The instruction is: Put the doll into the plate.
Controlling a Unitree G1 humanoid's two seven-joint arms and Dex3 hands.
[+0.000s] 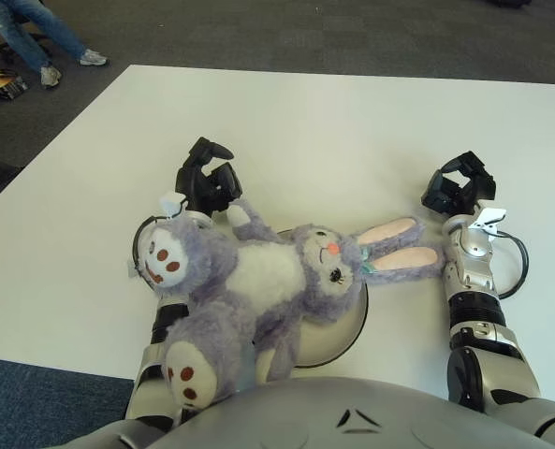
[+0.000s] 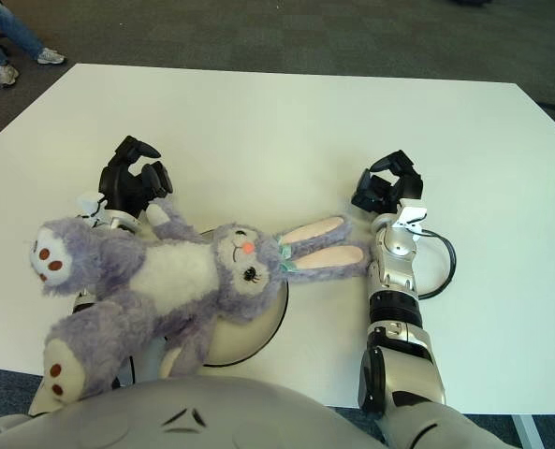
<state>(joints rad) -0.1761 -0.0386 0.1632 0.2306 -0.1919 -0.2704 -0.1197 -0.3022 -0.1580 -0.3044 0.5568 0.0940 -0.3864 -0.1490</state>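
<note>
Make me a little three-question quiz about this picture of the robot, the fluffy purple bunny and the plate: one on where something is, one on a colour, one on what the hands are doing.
1. Where does the purple plush bunny doll lie?
A. Across the round cream plate with the dark rim
B. On the floor
C. At the table's far edge

2. What colour are the insides of its long ears?
A. Green
B. Pink
C. Black

3. What are the black three-finger left hand and right hand doing?
A. Both grip the doll
B. Only the right grips it
C. Neither holds it

Answers:
1 A: its head and body cover the plate, legs and ears sticking out past it onto the white table.
2 B: both ear linings show pink.
3 C: each hand shows beyond the doll, fingers curled on nothing.
</note>
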